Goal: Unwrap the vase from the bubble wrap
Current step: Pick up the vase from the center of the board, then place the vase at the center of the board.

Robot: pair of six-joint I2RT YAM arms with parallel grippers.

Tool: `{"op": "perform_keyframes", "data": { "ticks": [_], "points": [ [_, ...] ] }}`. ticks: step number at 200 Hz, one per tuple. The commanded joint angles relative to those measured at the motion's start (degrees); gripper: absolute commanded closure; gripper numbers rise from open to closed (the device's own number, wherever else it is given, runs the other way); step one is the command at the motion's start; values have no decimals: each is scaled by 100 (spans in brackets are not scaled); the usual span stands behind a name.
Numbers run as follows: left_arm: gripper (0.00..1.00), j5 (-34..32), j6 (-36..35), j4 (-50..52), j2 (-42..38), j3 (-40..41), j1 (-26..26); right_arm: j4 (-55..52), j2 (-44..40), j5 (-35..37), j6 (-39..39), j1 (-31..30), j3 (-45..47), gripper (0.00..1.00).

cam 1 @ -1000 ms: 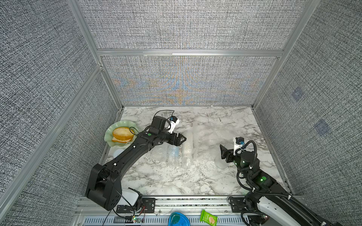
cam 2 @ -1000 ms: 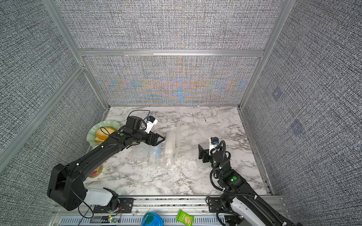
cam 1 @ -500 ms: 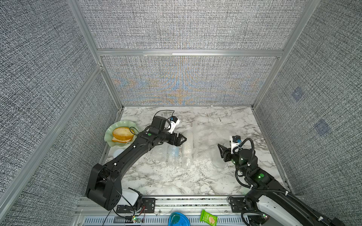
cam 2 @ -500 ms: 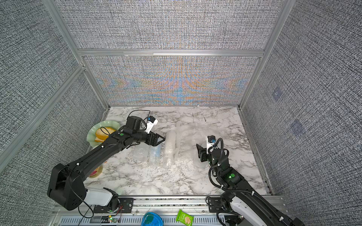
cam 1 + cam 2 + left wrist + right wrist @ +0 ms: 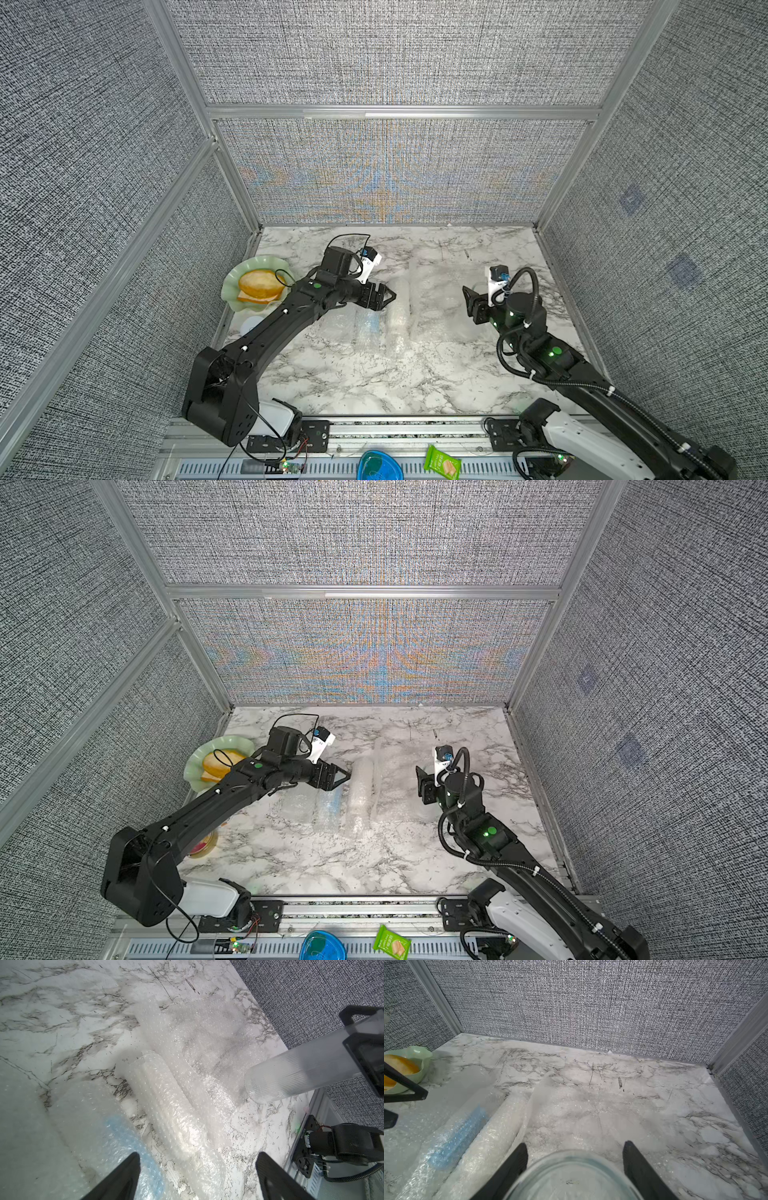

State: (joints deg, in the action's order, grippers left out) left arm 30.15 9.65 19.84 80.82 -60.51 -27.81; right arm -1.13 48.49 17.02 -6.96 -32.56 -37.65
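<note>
Vase point(image 5: 291, 1073) of clear ribbed glass is clamped on its side between the fingers of our right gripper point(image 5: 576, 1144), right of centre in both top views. Our left gripper point(image 5: 198, 1154) has its fingers spread wide and empty over the bubble wrap point(image 5: 397, 320), which lies rolled and spread mid-frame on the marble table point(image 5: 374, 386)

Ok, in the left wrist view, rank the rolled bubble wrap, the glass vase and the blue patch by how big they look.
1. rolled bubble wrap
2. vase
3. blue patch
The vase and the patch are each partly cut off or covered, and the patch lies nearest the camera, so their order is unsure.
</note>
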Motion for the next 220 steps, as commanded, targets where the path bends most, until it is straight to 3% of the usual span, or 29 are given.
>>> {"op": "perform_keyframes", "data": {
  "ticks": [1,66,117,184,220],
  "points": [
    [11,61,-16,-10,22,-22,4,219,203,62,80,58,-317,48],
    [11,105,0,-11,3,-5,6,-5,1200,-210,15,605,-1327,48],
    [11,186,33,-50,6,13,4,64,2039,-485,-146,1447,-2217,48],
    [11,174,25,-63,38,-14,11,677,3691,-788,-155,2455,-3256,48],
    [11,28,13,-63,-1,-32,38,1004,4813,-879,-30,2580,-4069,48]
  ]
}}
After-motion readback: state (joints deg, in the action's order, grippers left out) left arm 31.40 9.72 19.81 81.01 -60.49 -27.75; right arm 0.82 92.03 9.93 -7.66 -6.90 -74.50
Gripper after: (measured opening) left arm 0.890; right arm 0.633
